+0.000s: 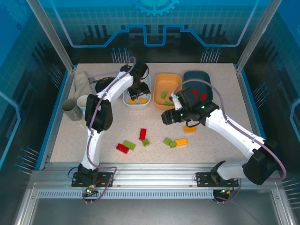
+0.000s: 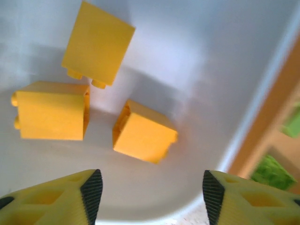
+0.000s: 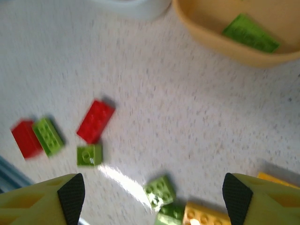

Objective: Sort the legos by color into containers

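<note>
Left gripper (image 2: 152,196) sits low inside the white tub (image 2: 197,56), jaws wide, nothing between them. Just ahead of my fingertips (image 2: 91,190) three yellow-orange bricks (image 2: 143,131) lie on the tub floor, clear of the pads; the nearest is tilted, the other two further ahead and left. To my right, past the tub wall, is the orange tub (image 2: 260,136) with a green brick (image 2: 274,171) in it. Right gripper (image 3: 153,197) hovers above the table (image 3: 187,103), also spread wide and empty. Right under the gap lies a green stud brick (image 3: 160,189), with a yellow-orange brick (image 3: 206,216) close by on its near right side. Ahead and left is a long red brick (image 3: 95,121) with a small green square (image 3: 89,154) just beside it. Further left a red-and-green pair (image 3: 48,136) lies side by side, blurred. Ahead and right is the orange tub's rim. From above, the teal tub (image 1: 194,79) beyond my right wrist holds red bricks (image 1: 202,96).
</note>
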You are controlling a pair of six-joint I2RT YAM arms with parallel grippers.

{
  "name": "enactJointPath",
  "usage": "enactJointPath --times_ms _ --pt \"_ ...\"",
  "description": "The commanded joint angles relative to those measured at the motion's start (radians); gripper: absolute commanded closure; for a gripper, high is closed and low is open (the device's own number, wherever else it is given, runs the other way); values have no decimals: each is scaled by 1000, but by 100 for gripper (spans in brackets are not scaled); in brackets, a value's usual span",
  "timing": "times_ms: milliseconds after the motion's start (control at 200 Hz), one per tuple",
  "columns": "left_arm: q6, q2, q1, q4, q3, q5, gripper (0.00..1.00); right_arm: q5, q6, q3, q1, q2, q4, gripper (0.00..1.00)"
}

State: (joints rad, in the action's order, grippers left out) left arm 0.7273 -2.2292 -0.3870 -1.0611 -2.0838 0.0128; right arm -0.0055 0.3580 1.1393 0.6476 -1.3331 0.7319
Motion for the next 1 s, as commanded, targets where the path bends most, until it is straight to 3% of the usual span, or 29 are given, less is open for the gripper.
enactJointPath --times_ms 0,95,200,315,580,740,995 --pt "22 230 -26 26 110 -1 34 62 -113 11 86 -49 171 20" --pt "64 426 -33 145 325 -26 29 92 -154 4 161 -115 194 20" --pt "81 652 -43 296 589 -86 3 105 -169 17 200 -211 213 20" --pt "96 837 -69 354 790 -135 1 112 -183 52 209 -314 232 20" --pt "179 1173 -150 374 1121 -98 1 98 -206 107 222 -461 232 29" --pt "208 1270 -159 340 1178 -65 1 134 -207 121 221 -527 242 35" --pt "206 1296 -168 329 1170 -39 1 175 -203 120 221 -577 218 47"
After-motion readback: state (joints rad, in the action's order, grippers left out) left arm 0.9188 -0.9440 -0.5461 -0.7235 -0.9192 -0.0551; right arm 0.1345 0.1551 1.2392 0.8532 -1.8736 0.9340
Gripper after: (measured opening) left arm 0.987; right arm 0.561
